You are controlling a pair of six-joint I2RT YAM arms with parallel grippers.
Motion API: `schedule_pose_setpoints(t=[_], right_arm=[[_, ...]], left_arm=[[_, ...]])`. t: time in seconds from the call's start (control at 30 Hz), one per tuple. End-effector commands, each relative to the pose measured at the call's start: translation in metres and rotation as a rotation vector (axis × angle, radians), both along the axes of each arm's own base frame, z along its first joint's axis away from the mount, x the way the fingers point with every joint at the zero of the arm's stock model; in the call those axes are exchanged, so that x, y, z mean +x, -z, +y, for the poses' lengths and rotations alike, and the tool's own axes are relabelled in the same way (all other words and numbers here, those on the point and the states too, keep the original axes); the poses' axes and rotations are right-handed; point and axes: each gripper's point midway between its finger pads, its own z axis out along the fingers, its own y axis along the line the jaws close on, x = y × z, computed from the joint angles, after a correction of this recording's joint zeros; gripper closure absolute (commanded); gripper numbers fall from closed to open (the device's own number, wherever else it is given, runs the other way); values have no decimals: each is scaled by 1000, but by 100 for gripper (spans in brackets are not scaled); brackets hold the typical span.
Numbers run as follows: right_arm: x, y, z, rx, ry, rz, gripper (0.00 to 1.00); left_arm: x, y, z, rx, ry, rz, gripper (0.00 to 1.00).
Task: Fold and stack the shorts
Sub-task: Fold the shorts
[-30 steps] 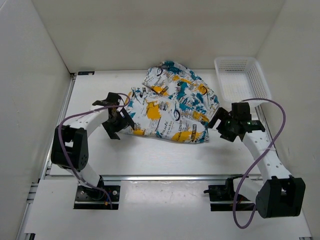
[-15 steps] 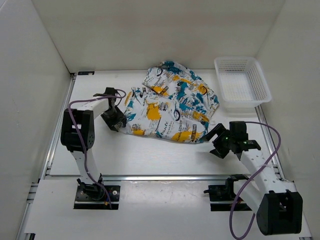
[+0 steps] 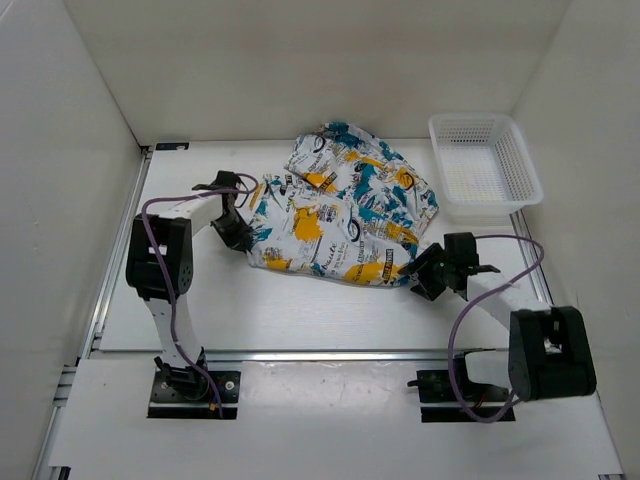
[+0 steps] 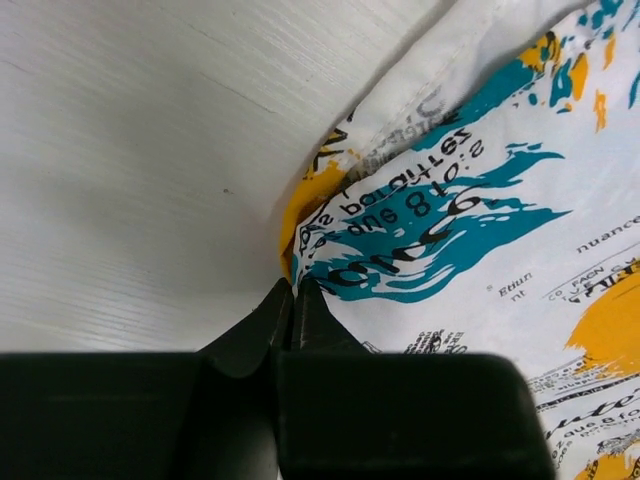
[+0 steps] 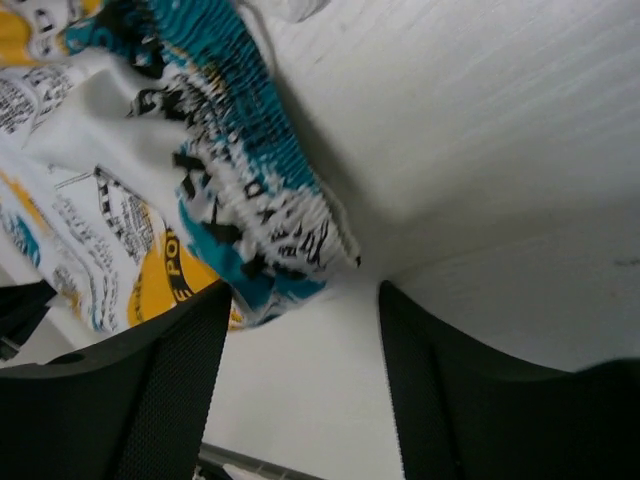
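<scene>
White walls (image 3: 90, 80) stand round a white table (image 3: 300, 310), seen from above. On the table, near the middle and a bit toward the back, lie the shorts (image 3: 340, 215). They are white with teal, yellow-orange and black pictures and little words. They lie spread out mostly flat, with some wrinkles.

To the right of the shorts, by the back right corner, sits a white plastic mesh basket (image 3: 527, 165). It is near the shorts but does not touch them.

Two black and white arms reach in from the near edge. The left arm (image 3: 160, 260) bends toward the left side of the shorts. The right arm (image 3: 500, 295) lies low and points at the near right corner of the shorts.

The left gripper (image 3: 243, 240) is at the left edge of the shorts. In the left wrist view the left gripper (image 4: 294, 290) has its two black tips squeezed tight together. They pinch the very edge of the shorts (image 4: 470, 180), right where a yellow bit of hem meets the table.

The right gripper (image 3: 418, 275) is at the near right corner of the shorts. In the right wrist view its fingers (image 5: 150, 400) stand wide apart, holding nothing. The stretchy teal and black corner of the shorts (image 5: 150, 150) lies just past the gap, closer to the left-hand finger in that picture. Bare table shows between the fingers.
</scene>
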Motion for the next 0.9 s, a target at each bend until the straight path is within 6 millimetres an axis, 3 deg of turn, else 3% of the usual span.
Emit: schedule_pose_setpoints(t=[0.0,0.07,0.1,0.17,0.2,0.23,0.33,0.37,0.4,0.43,0.47,0.5,0.53,0.57,0.6,0.63,0.67,0.7,0.73,0.8,0.83,0.87], right_arm=[[37,0,4,-64,-1,-69,43],[44,8,10,-89,-14,-51,54],[48,8,12,-101,-17,-55,74],[49,6,11,-132,-13,-25,97],[62,-10,9,-153,-7,-65,100],[60,-16,5,-177,-14,-52,100],[81,-70,4,-211,-34,-169,100],[78,-85,2,-239,-74,-193,100],[90,-117,6,-237,-95,-260,100],[92,-133,8,-241,-122,-289,100],[86,-146,7,-264,-173,-300,100],[92,-179,10,-262,-189,-369,100],[91,-196,12,-258,-217,-403,100],[82,-213,16,-259,-251,-434,100],[79,-230,16,-278,-292,-477,100],[77,-268,18,-275,-309,-566,100],[68,-280,18,-281,-341,-576,100],[61,-297,22,-270,-375,-617,100],[51,-333,21,-289,-410,-724,100],[32,-362,22,-294,-455,-805,100],[14,-396,21,-298,-472,-907,100],[0,-410,25,-298,-532,-968,100]], left_arm=[[20,-42,-1,-25,-2,-134,90],[21,-52,-1,-50,-6,-155,90],[23,-57,2,-51,-15,-169,90],[23,-77,-3,-83,4,-216,90],[22,-84,2,-80,4,-229,90],[19,-102,4,-94,0,-265,90],[21,-144,9,-118,-11,-355,90],[19,-174,9,-121,0,-421,90],[19,-190,11,-130,-4,-453,90],[18,-207,15,-131,-11,-489,90],[17,-244,15,-139,-7,-575,90],[10,-258,14,-143,7,-592,90],[7,-276,18,-142,-1,-630,90],[0,-313,19,-149,4,-720,90],[-5,-330,23,-148,-3,-758,90],[-14,-345,23,-150,-2,-789,90],[-27,-380,27,-151,-5,-879,90],[-35,-398,27,-154,-3,-931,90],[-45,-413,32,-144,-4,-969,90],[-79,-461,33,-150,4,-1114,90],[-90,-475,36,-143,-3,-1161,90],[-103,-488,39,-134,-13,-1208,90]])
